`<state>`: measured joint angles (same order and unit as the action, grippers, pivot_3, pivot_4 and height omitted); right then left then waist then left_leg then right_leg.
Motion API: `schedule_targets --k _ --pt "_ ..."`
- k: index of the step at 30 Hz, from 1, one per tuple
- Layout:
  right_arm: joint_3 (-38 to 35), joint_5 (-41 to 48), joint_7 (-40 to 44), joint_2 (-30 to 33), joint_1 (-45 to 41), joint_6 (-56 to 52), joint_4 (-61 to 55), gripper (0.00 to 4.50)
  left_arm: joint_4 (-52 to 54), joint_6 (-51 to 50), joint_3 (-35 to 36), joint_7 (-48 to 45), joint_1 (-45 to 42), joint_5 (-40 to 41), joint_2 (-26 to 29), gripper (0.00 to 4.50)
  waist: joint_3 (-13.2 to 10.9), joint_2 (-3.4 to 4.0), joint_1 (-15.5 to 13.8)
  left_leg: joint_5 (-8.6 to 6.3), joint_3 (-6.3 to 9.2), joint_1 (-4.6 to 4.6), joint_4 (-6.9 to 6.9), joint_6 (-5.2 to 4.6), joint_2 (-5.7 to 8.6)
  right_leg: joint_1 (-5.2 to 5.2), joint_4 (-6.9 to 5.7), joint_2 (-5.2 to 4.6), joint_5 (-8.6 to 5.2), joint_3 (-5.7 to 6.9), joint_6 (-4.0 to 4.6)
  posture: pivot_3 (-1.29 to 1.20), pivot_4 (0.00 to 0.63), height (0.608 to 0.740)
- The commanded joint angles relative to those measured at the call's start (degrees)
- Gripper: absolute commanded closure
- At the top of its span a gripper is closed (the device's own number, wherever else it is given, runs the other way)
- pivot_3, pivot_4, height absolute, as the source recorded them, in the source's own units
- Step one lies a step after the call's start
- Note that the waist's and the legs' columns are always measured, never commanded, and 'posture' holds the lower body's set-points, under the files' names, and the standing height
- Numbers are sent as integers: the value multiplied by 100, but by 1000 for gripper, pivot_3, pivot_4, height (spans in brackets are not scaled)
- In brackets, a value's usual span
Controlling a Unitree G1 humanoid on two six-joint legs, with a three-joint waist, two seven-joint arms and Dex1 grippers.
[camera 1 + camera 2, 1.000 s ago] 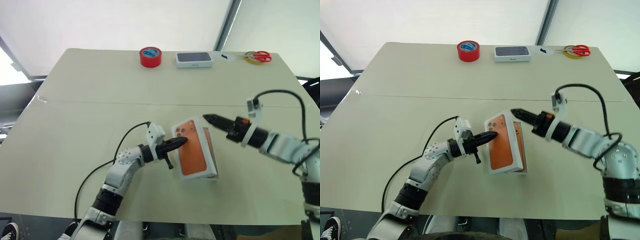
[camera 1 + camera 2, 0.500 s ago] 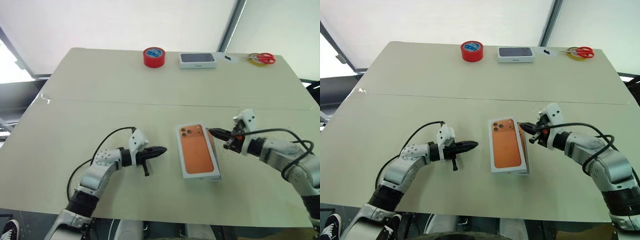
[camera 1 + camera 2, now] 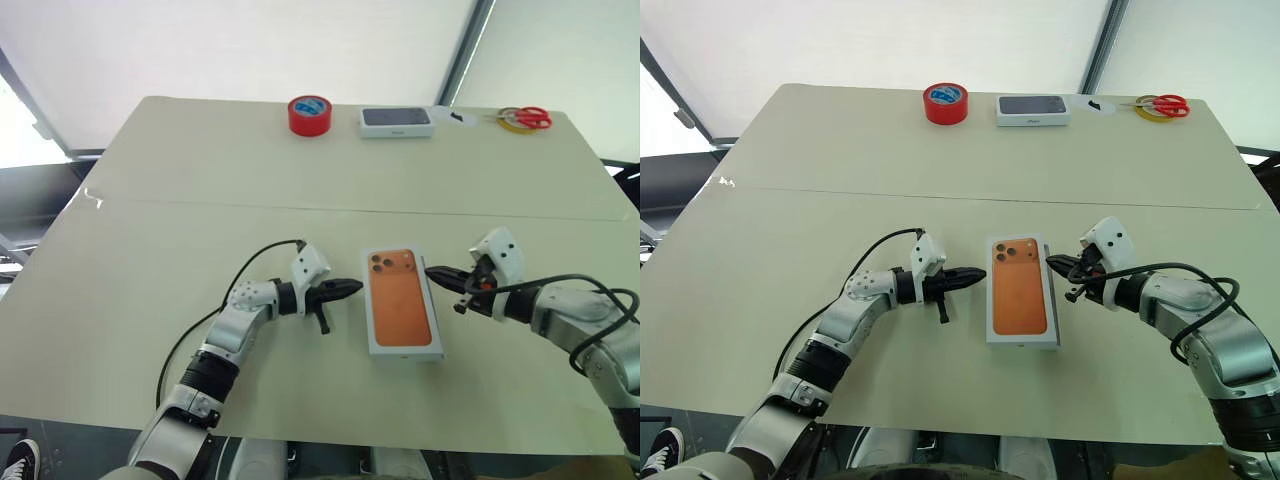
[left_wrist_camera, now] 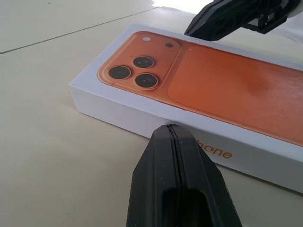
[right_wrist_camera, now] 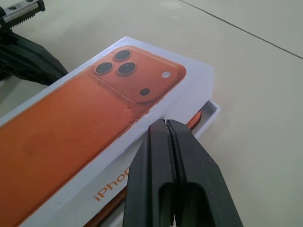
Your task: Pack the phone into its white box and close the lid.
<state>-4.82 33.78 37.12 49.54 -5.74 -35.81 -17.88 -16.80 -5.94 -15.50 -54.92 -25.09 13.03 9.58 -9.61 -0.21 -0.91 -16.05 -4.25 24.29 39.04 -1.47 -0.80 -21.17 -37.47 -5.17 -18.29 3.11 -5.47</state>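
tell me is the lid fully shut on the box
Not fully. The lid sits skewed, leaving the box corner and an orange edge sticking out beneath.

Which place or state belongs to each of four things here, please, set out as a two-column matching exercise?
1 lid
2 red tape roll
3 scissors
4 left tool

A far edge, rightmost
B shut, left of the lid
C lying over the white box, one box corner showing
D far edge, left of the dark-topped box

Pairs: 1-C, 2-D, 3-A, 4-B
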Motion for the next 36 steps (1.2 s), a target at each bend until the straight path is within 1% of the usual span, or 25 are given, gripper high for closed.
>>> schedule_targets --k 1,5,10,15,18,23,25,27,34,36 --pt "-57 -222 319 76 109 235 -165 4467 123 9 -187 -68 -44 -25 -200 4500 0 0 -3 0 0 0 0 0 0 0 0 0 0 0 0 0 150 730" --pt "-1 -569 500 140 345 434 -278 4467 161 30 -223 -61 -43 -53 -281 4500 0 -1 0 0 0 1 0 0 1 0 1 0 0 1 0 0 150 730" --pt "29 -890 616 149 439 549 -245 4467 122 99 -155 -75 -132 -89 -287 4500 0 0 7 1 0 1 0 2 1 -2 0 1 0 1 0 0 150 730" --pt "94 -1162 706 67 386 669 -179 4467 147 255 -169 -49 -114 -189 -261 4500 -1 -1 7 2 -1 2 0 3 1 -2 1 1 0 1 0 0 150 730" --pt "159 -1350 751 91 375 715 -150 4467 73 7 69 45 -213 71 -395 4500 -1 -1 5 6 -1 2 1 10 1 -2 1 1 0 1 0 0 150 730" --pt "190 -1612 845 124 327 813 26 4467 -36 237 -104 5 -164 -283 -300 4500 -1 -1 10 8 -1 3 3 13 1 -2 0 2 0 1 -1 0 150 730" --pt "241 -1735 883 115 293 934 36 4467 -36 87 -41 35 -139 -213 -340 4500 -1 -1 9 10 -1 3 3 17 1 -3 0 3 0 1 -1 0 150 730" --pt "302 -1783 962 108 300 995 -83 4467 -7 225 -69 2 -97 -283 -292 4500 -1 -1 10 10 -1 3 3 17 1 -3 -1 3 0 1 -1 0 150 730" --pt "448 -2070 1031 93 354 1041 -36 4467 -6 137 -10 136 -99 -298 -312 4500 -1 -1 15 11 -1 3 3 20 1 -4 -2 3 0 1 -1 0 150 730" --pt "569 -2328 1036 169 299 1146 101 4467 -6 105 66 213 -162 -240 -357 4500 -1 -1 14 12 -1 2 3 21 1 -4 -2 3 0 1 -1 0 150 730"
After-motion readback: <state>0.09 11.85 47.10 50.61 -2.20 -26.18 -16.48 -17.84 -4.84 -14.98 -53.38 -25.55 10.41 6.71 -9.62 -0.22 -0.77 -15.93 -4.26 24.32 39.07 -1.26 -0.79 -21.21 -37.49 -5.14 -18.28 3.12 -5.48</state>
